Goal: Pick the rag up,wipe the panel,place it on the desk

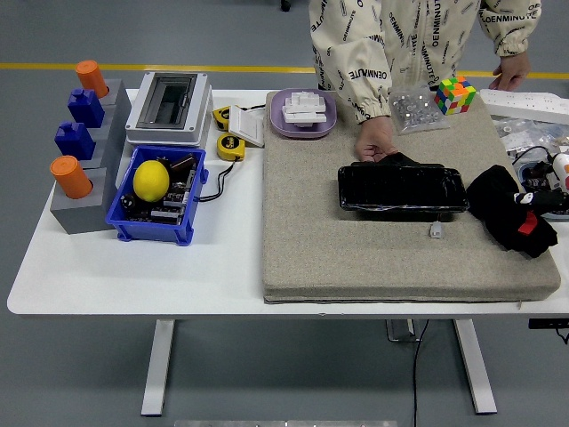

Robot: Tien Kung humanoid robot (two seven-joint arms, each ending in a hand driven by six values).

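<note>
Free room — the near half of the grey felt mat [356, 253] lay bare in front of the black panel [402, 188], save one small white connector [436, 230] just before it. Obstacles: a person's hand [377, 142] touching the panel's far edge; the black rag [508, 215] heaped just right of the panel; a Rubik's cube [455, 94] and purple tray [303, 113] along the far edge. Left of the mat — a bare white table [133, 271] strip near the front edge, behind it a blue bin [158, 197].

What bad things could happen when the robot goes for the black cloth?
1. The rag is black like the panel right beside it, so the right hand, at the table's edge, might grab wrongly.
2. A person's hand rests at the panel's far edge; wiping could bump it.
</note>
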